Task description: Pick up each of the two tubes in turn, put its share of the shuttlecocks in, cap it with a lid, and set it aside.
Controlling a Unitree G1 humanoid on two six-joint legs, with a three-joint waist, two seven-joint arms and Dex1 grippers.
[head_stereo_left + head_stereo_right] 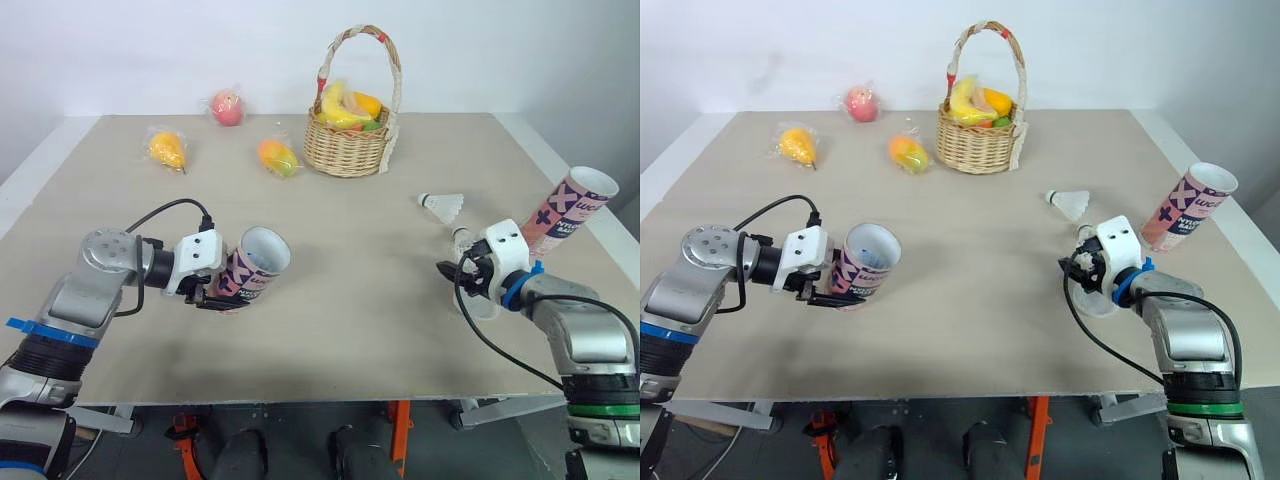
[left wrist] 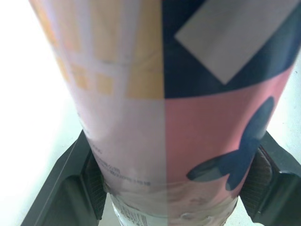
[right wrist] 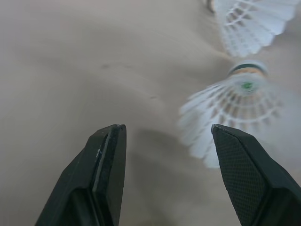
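Left hand [image 1: 222, 290] pinching pink-and-navy patterned cardboard tube [image 1: 258, 262] near its base, both black fingers [image 2: 89, 188] pressed on its sides. The tube is at 8 o'clock on the beige bench [image 1: 380, 340], tilted, open mouth pointing up toward 2 o'clock. Right hand [image 3: 167, 131] at 4 o'clock, fingers spread, gripping nothing, low over the bench. White feather shuttlecock [image 3: 235, 108] just beside its one finger; can't tell if touching. Second white feather shuttlecock [image 1: 442, 206] lies at 2 o'clock, apart from the hand. Second matching patterned tube [image 1: 568, 210] at 3 o'clock by bench edge, upright, uncapped. Wicker basket of fruit [image 1: 345, 150] at 12 o'clock.
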